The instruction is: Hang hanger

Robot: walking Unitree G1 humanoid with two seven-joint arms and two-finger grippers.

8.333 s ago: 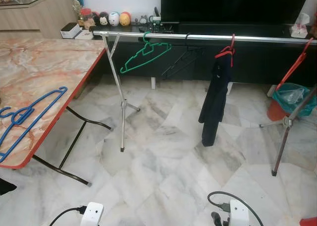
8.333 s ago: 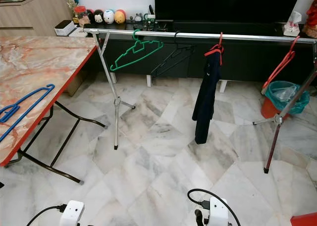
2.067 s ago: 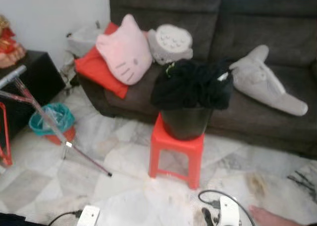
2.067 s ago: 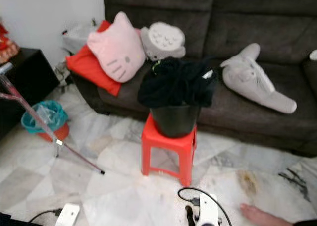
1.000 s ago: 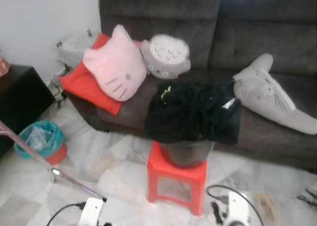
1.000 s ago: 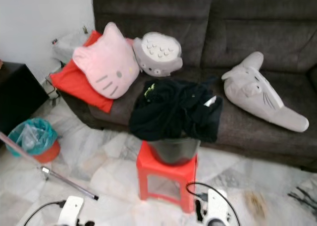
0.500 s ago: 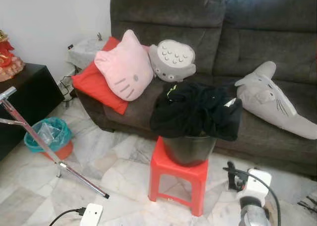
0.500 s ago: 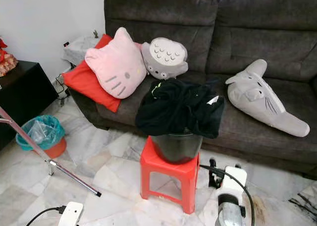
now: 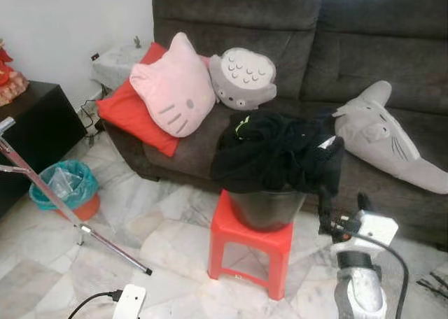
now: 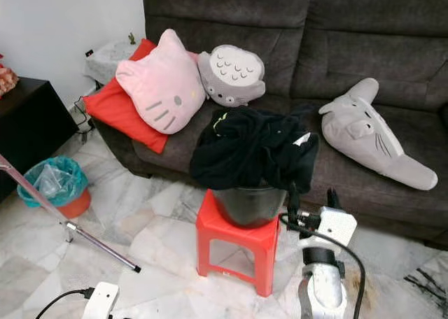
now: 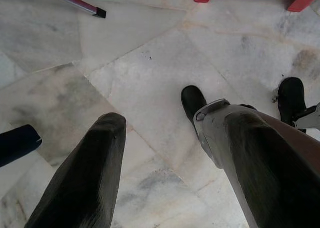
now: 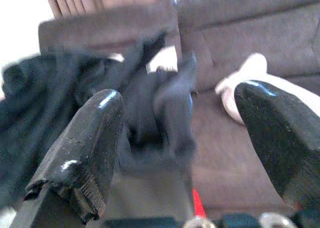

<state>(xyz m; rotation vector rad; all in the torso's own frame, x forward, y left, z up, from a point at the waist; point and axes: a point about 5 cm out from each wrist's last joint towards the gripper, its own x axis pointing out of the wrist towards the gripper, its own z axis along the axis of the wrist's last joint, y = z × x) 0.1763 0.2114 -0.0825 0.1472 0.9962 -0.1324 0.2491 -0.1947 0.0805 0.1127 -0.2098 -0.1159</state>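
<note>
Just beside the red stool (image 10: 235,245), at its right-hand side, the right gripper (image 10: 311,193) is raised with its two black fingers spread wide and nothing between them, pointing at the heap of black clothes (image 10: 253,151). In its wrist view the dark cloth lies between the two fingers (image 12: 84,153), near but apparently not yet touched. The heap spills over the rim of a black bucket (image 10: 248,205) that stands on the stool.

No hanger is to be seen anywhere here, so I judge the step in hand is fetching a garment to put on one. To do it well, the gripper should close on a single loose fold at the near edge of the heap and lift straight up, so the bucket stays on the stool.

The left gripper (image 11: 165,163) hangs low over the marble floor (image 11: 150,83), fingers apart and empty.

Behind the stool runs a dark grey sofa (image 9: 392,46) carrying a pink cat cushion (image 9: 173,88), a red cushion (image 9: 126,116), a grey round plush (image 9: 243,80) and a long grey plush (image 9: 388,140). A slanted metal rack leg (image 9: 77,224) and a teal-lined bin (image 9: 63,189) stand well off to the left. The gripper's own black cable (image 10: 350,259) loops close to the bucket and could snag.
</note>
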